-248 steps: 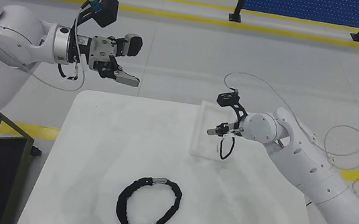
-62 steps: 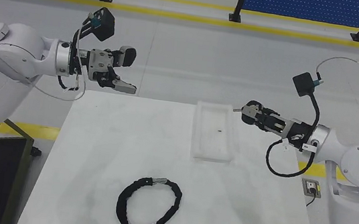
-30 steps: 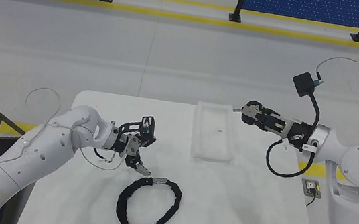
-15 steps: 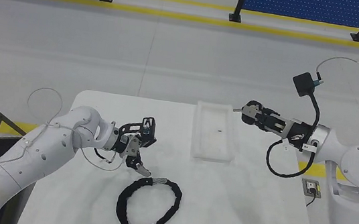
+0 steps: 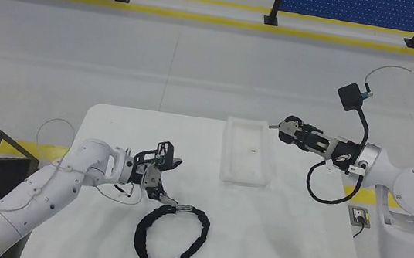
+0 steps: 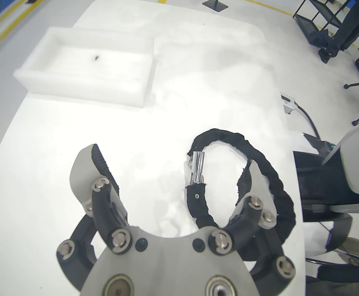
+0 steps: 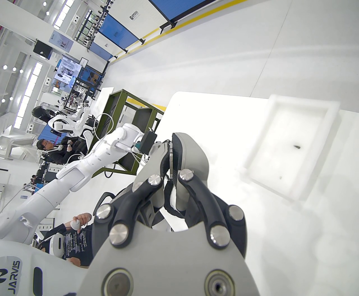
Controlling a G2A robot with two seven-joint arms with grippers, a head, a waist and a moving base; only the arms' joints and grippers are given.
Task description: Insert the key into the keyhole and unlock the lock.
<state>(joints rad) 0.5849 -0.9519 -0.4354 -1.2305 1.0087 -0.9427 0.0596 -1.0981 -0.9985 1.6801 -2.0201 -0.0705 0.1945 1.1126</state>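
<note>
Straddling the metal cylinder (image 6: 197, 166) of the lock (image 6: 266, 173), the left gripper (image 6: 171, 158) is spread wide, with nothing gripped.
The lock, a black-sheathed loop, is laid near the front edge of the tabletop (image 5: 294, 241); whether the fingers touch it cannot be told. The right gripper (image 5: 281, 129) is held clenched above the far right corner, beside the white tray (image 5: 227, 151). A thin sliver, the key (image 5: 273, 125), is pinched at its tips. It is too small to be made out clearly and is hidden by the fingers in the wrist view.

Left gripper (image 6: 171, 159) spread wide, right gripper (image 7: 170, 140) pinched closed
</note>
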